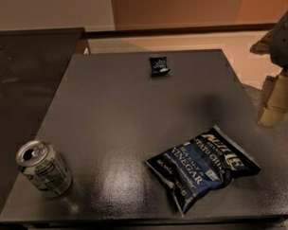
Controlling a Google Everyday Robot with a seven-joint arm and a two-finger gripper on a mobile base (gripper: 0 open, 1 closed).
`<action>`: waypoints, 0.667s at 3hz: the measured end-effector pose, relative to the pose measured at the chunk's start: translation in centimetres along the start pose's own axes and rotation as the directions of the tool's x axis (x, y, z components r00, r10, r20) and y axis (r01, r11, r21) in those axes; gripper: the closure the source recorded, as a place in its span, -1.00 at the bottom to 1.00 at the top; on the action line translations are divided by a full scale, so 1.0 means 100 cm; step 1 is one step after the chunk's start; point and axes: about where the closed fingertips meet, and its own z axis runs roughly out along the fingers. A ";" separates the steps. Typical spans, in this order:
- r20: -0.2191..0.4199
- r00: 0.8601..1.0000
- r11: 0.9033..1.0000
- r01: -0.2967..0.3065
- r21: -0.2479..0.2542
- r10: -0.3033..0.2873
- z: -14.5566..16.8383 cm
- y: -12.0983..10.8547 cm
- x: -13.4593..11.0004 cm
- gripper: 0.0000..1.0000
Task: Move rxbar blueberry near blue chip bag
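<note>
Three items lie on the dark table [110, 104].

The blue chip bag [202, 168], crinkled and glossy, lies flat near the table's front edge. Its white lettering reads "SEA SALT", "VINEGAR" and "POTATO CHIPS"; the brand word above is creased and only partly legible.

The rxbar blueberry [159, 65], a small dark wrapper, lies well apart from the chip bag, beyond it by the table's far edge. Its pale print cannot be read.

A silver drink can [43, 168] stands far to the left of the chip bag, at the same near edge. Its label text is illegible and its contents are not visible.

The gripper [275, 103] hangs off the table to the right of the chip bag and farther back, touching nothing. It is wide open.
</note>
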 end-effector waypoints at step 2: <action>0.057 0.998 1.000 -0.010 0.018 0.009 0.017 -0.035 -0.034 -1.00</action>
